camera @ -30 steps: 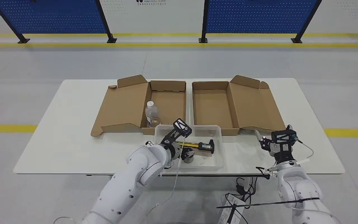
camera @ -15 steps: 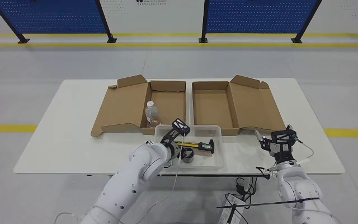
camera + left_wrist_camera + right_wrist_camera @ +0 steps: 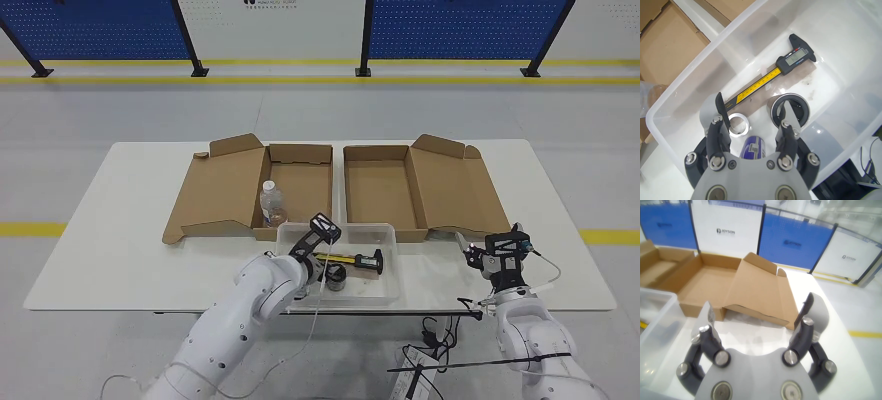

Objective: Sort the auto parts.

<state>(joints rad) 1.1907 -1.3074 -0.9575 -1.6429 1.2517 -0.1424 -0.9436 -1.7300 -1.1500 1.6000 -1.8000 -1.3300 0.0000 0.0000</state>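
Left fingers: the left gripper has its fingers spread apart with nothing clamped between them. It hangs over the inside of the clear bin.
Under the tips: in the left wrist view one tip lies in front of the bore of the bearing. The other tip is just beside the small metal ring. I cannot tell whether either tip touches.
Close under the wrist: a purple cylinder lies next to the ring, partly hidden by the gripper body.
Farther in the bin: the caliper lies flat on the bin floor, with its yellow scale end near the ring and its display end farther off.
Top view, around the bin: the bin sits at the front of the table, just in front of two open cardboard boxes. The left box holds a plastic bottle, and the right box lies beside it.
Right fingers: the right gripper has its fingers apart and holds nothing.
Right gripper, place: it is over the bare table near the front right edge, beside the right box's lid flap and well apart from the bin.
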